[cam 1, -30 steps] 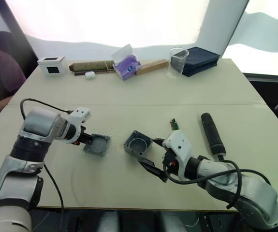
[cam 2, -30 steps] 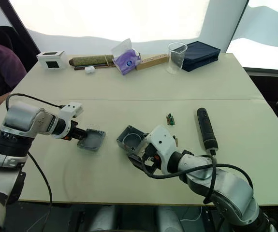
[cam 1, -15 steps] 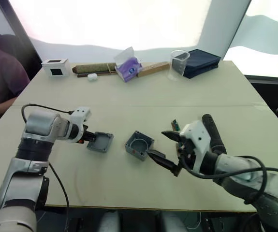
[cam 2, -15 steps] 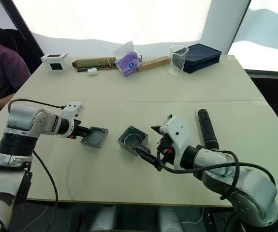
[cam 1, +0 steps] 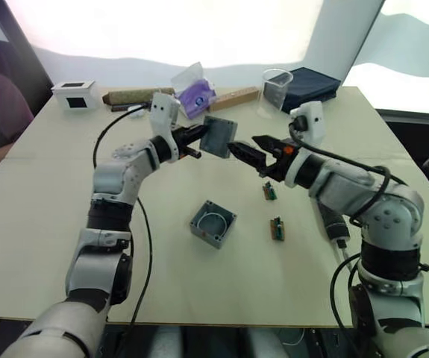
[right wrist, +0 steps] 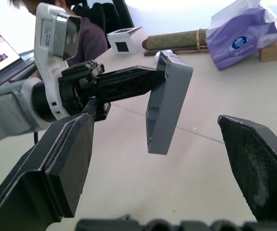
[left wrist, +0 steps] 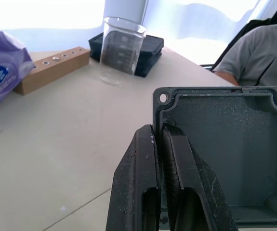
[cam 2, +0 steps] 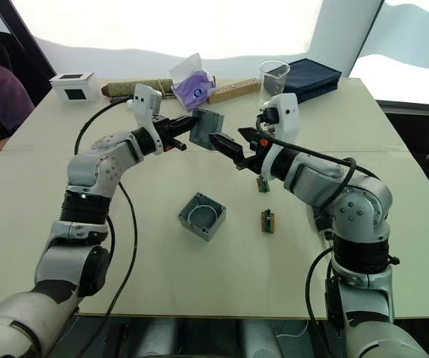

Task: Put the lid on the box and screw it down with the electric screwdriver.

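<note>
Grey lid (cam 1: 217, 136): I have it held above the table (cam 1: 65, 216), pinched at one rim by my left gripper (cam 1: 199, 141).
Right gripper (cam 1: 248, 154): fingers spread wide, facing the lid, not touching.
Box (cam 1: 213, 224): sitting open on the table, below both grippers.
Electric screwdriver (cam 1: 334, 222): lying on the table behind my right arm.

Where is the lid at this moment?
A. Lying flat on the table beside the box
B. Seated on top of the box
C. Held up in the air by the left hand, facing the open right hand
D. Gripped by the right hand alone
C: the left hand pinches the rim of the lid above the table, while the open right hand faces it and the box sits uncovered below.
</note>
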Available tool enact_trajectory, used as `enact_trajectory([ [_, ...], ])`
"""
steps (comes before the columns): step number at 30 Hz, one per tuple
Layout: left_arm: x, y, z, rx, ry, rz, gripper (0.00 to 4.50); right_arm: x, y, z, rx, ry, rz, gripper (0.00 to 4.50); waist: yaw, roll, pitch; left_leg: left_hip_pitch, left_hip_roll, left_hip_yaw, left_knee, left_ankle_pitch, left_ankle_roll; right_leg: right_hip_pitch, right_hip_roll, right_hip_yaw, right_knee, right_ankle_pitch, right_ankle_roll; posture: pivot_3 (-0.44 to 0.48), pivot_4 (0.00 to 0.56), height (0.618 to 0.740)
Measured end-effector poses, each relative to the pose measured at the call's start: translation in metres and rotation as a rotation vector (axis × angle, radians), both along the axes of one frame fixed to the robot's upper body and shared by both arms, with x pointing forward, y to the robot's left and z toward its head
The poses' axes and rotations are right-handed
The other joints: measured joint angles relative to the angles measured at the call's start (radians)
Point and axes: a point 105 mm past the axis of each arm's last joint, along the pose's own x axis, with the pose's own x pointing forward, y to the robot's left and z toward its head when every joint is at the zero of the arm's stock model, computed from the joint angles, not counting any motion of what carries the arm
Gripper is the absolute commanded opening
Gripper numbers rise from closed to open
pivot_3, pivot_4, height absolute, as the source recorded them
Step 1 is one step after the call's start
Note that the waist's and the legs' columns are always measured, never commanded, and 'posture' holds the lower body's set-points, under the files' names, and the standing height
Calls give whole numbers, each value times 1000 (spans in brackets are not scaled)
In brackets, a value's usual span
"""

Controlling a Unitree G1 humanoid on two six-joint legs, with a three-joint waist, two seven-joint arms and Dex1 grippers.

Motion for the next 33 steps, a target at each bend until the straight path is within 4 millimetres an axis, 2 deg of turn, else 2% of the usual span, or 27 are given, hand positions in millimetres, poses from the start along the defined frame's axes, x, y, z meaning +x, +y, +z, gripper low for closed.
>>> enact_trajectory([
  [3, -5, -13, 2, -26, -10, -37, 28, 7, -10, -2, 21, 37, -47, 4500, 0, 0, 0, 0, 0, 0, 0, 0, 0, 0, 0, 0, 0, 0, 0, 0, 150, 737],
  [18, -12, -19, 4, -32, -14, -62, 28, 8, -14, -18, 22, 114, -89, 4500, -2, 0, 0, 0, 0, 0, 0, 0, 0, 0, 0, 0, 0, 0, 0, 0, 150, 737],
  [20, -12, -20, 3, -32, -12, -67, 0, 8, -13, -20, 25, 120, -88, 3975, -2, 0, 0, 0, 0, 0, 0, 0, 0, 0, 0, 0, 0, 0, 0, 0, 150, 737],
  [21, -12, -21, 3, -30, -12, -70, 0, 8, -12, -20, 26, 121, -88, 3884, -2, 0, 0, 0, 0, 0, 0, 0, 0, 0, 0, 0, 0, 0, 0, 0, 150, 737],
  [25, -13, -22, 2, -27, -9, -73, 0, 6, -9, -19, 34, 120, -70, 2519, -2, 0, 0, 0, 0, 0, 0, 0, 0, 0, 0, 0, 0, 0, 0, 0, 150, 737],
  [30, -12, -21, 2, -24, -5, -66, 0, 3, -1, -19, 23, 113, -44, 491, -2, 0, 0, 0, 0, 0, 0, 0, 0, 0, 0, 0, 0, 0, 0, 0, 150, 737],
  [31, -12, -21, 2, -23, -6, -66, 0, 4, -2, -20, 21, 116, -52, 291, -2, 0, 0, 0, 0, 0, 0, 0, 0, 0, 0, 0, 0, 0, 0, 0, 150, 737],
  [33, -12, -20, 1, -21, -3, -66, 0, 4, -2, -21, 20, 120, -56, 293, -2, 0, 0, 0, 0, 0, 0, 0, 0, 0, 0, 0, 0, 0, 0, 0, 150, 737],
])
